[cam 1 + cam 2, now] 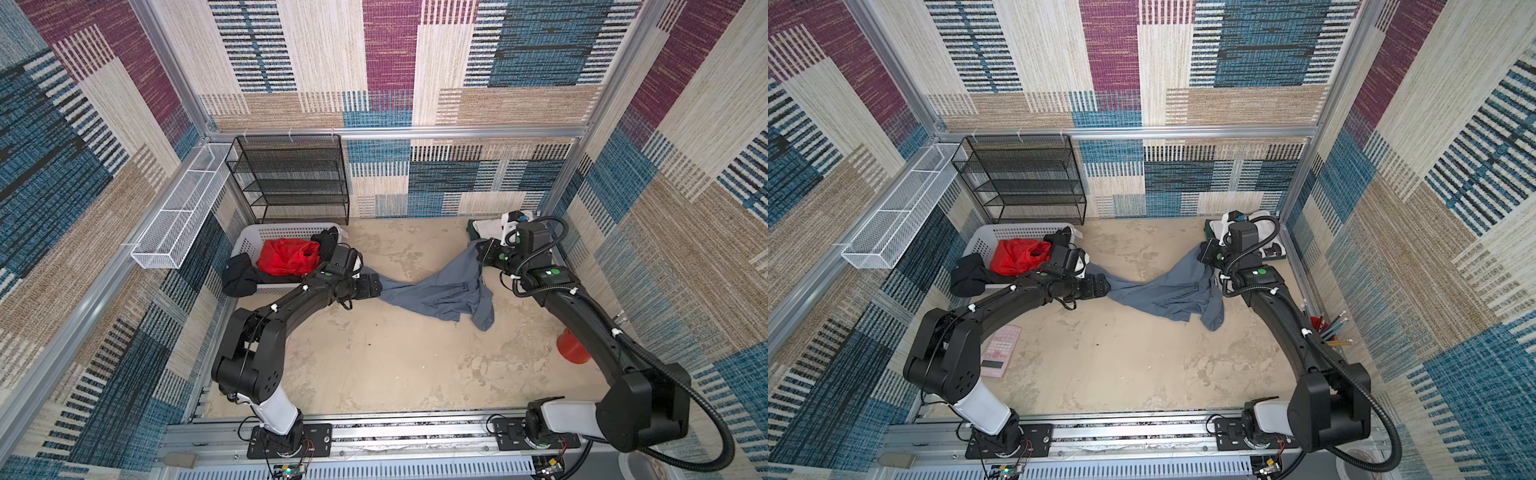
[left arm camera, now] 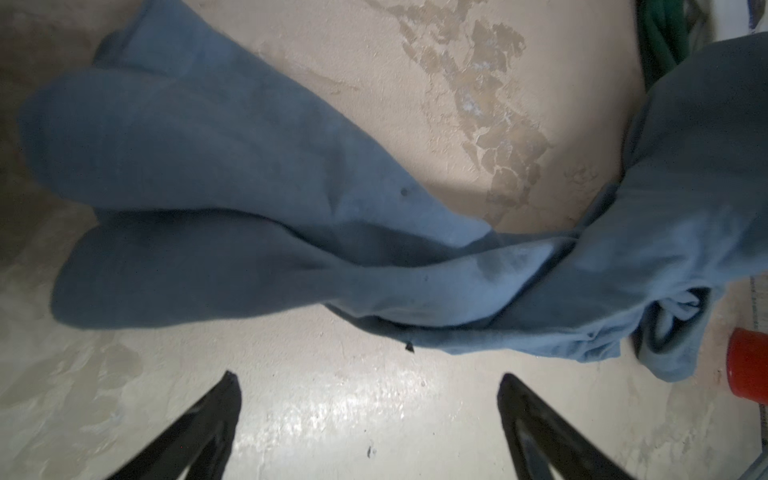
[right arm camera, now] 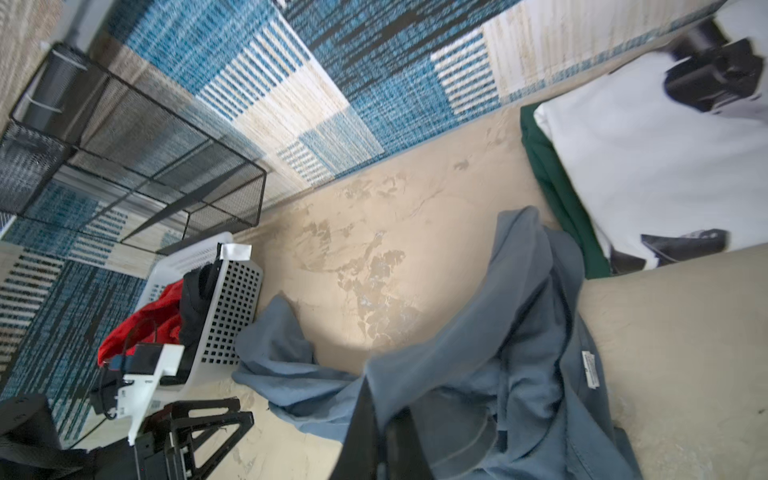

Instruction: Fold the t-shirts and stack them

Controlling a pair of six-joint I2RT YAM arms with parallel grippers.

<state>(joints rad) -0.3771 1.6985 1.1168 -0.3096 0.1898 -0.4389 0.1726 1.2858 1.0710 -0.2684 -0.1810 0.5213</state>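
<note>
A slate-grey t-shirt (image 1: 440, 291) (image 1: 1175, 291) lies crumpled and twisted across the middle of the table. My right gripper (image 1: 482, 249) (image 3: 382, 407) is shut on its far right edge, and the cloth (image 3: 519, 332) drapes over the fingers. At the shirt's left end (image 2: 249, 166) my left gripper (image 1: 376, 286) (image 2: 368, 378) is open, with only bare table between its fingers. In the back right corner a folded white t-shirt with black patches (image 3: 623, 166) (image 1: 490, 227) lies on a folded dark green one (image 3: 557, 187) (image 2: 660, 33).
A white perforated basket (image 1: 249, 241) at the back left holds a red cloth (image 1: 286, 255), and a black cloth (image 1: 239, 276) hangs over its rim. A black wire shelf (image 1: 291, 178) stands behind. A red cup (image 1: 571, 347) sits at the right edge, a pink calculator (image 1: 998, 351) under the left arm.
</note>
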